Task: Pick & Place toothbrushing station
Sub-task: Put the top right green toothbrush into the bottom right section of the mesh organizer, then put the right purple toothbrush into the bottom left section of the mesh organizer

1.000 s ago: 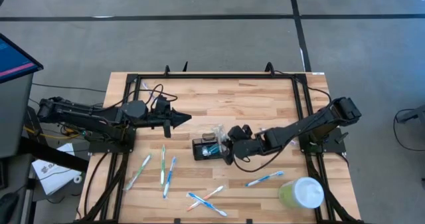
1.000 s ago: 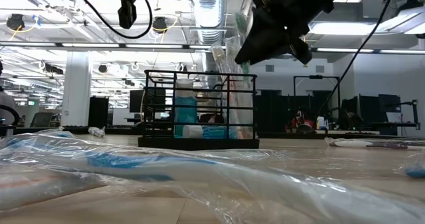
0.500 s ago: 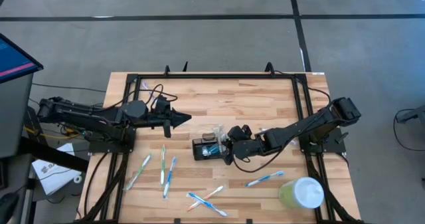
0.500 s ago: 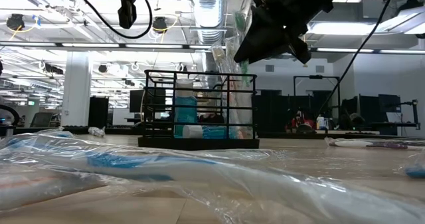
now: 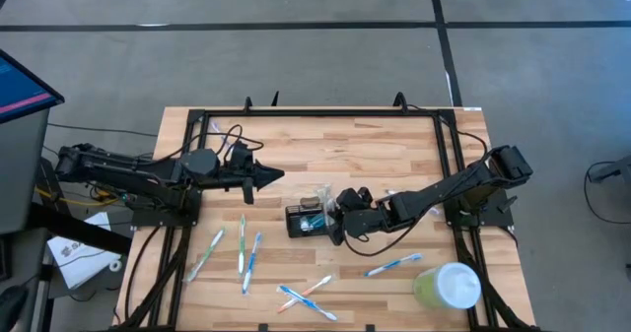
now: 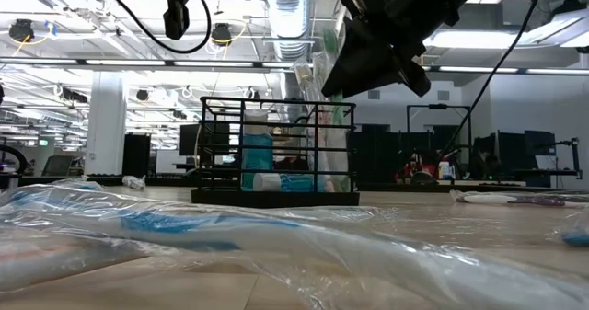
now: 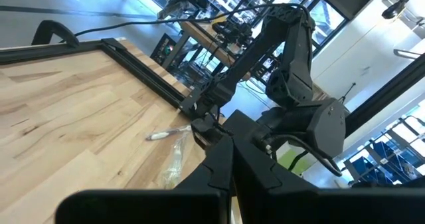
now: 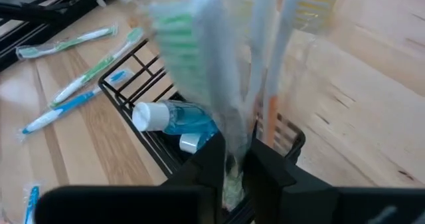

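The toothbrushing station (image 5: 306, 220), a black wire holder, stands mid-table with a blue bottle (image 8: 178, 115) lying inside it. Several wrapped toothbrushes stand upright in its right end (image 6: 336, 117). My right gripper (image 5: 341, 217) reaches over that end, slanting down from the table's right, opening to let go of one wrapped toothbrush (image 8: 199, 58) with green and white bristles. My left gripper (image 5: 274, 175) hovers shut and level over the table's left half, apart from the holder; its fingers (image 7: 231, 167) hold nothing. My right gripper is letting go of the wrapped toothbrush's handle (image 8: 234, 141) between its two fingers, below the bristle head. The fingers come slanting down from the table's right. The brush stands roughly upright, head up, its lower end down inside the holder's right end (image 8: 279, 134).
Wrapped toothbrushes lie loose near the front edge: three at the left (image 5: 242, 245), crossed ones in the middle (image 5: 306, 298), one at the right (image 5: 391, 265). A pale green cup with a white lid (image 5: 449, 287) stands at the front right corner. A black frame (image 5: 315, 113) rims the table.
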You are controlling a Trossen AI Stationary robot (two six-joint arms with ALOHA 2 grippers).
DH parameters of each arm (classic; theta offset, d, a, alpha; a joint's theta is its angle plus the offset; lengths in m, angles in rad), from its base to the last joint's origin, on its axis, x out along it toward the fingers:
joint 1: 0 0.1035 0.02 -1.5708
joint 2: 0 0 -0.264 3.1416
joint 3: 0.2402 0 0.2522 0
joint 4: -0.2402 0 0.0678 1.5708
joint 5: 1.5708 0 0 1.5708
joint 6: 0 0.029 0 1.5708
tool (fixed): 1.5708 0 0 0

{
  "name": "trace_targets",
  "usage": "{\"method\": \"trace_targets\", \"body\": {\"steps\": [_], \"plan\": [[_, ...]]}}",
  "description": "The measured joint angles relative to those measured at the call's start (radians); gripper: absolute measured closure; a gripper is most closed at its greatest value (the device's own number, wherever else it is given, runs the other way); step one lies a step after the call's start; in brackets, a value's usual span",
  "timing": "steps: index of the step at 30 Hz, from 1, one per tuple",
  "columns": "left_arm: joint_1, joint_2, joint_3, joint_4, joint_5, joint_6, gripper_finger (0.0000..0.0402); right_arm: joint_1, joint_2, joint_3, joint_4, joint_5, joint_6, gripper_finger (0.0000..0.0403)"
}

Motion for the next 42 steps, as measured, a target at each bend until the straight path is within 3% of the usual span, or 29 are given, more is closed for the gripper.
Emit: {"method": "trace_targets", "body": {"steps": [19, 30, 42], "plan": [[0.000, 0.000, 0.000, 0.000, -0.010, 0.000, 0.0401, -0.002, -0.020, 0.002, -0.058, -0.076, 0.054, 0.0160], [0.000, 0.000, 0.001, 0.000, -0.012, 0.001, 0.0401, -0.006, -0.091, 0.007, -0.091, -0.095, 0.050, 0.0154], [0.000, 0.000, 0.001, -0.001, -0.012, 0.003, 0.0401, -0.026, -0.145, 0.068, -0.220, -0.220, 0.013, 0.0154]]}}
